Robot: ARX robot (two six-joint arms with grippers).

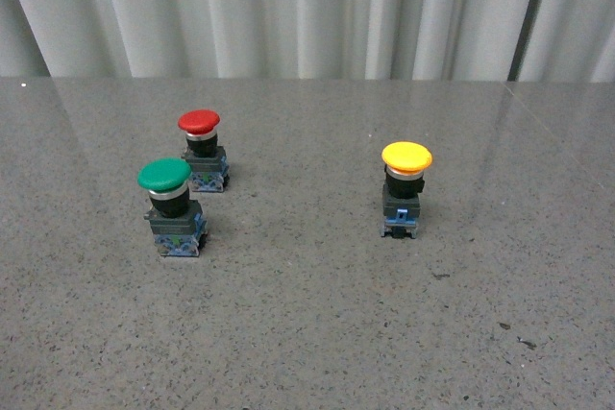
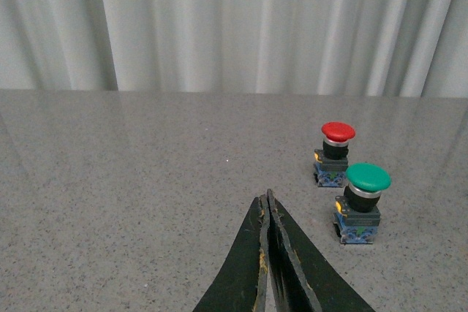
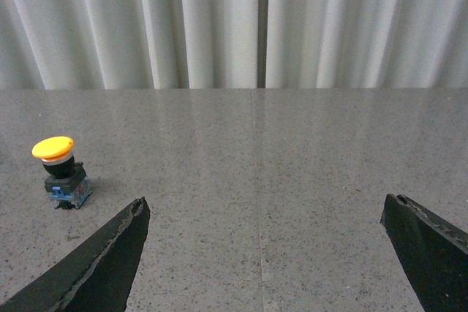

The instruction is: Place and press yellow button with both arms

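Note:
The yellow button (image 1: 405, 187) stands upright on the grey speckled table, right of centre in the front view; no arm shows there. In the right wrist view the yellow button (image 3: 59, 171) sits off to one side, well beyond my right gripper (image 3: 265, 204), which is open wide with nothing between its black fingers (image 3: 110, 253). My left gripper (image 2: 266, 196) is shut, fingers pressed flat together and holding nothing. It hovers over bare table, a short way from the green button.
A green-capped button (image 1: 169, 206) and a red-capped button (image 1: 203, 149) stand close together at the left of the table (image 1: 307, 333). Both also show in the left wrist view: green-capped button (image 2: 362, 202), red-capped button (image 2: 336, 153). White curtains (image 1: 288, 7) hang behind the table's far edge.

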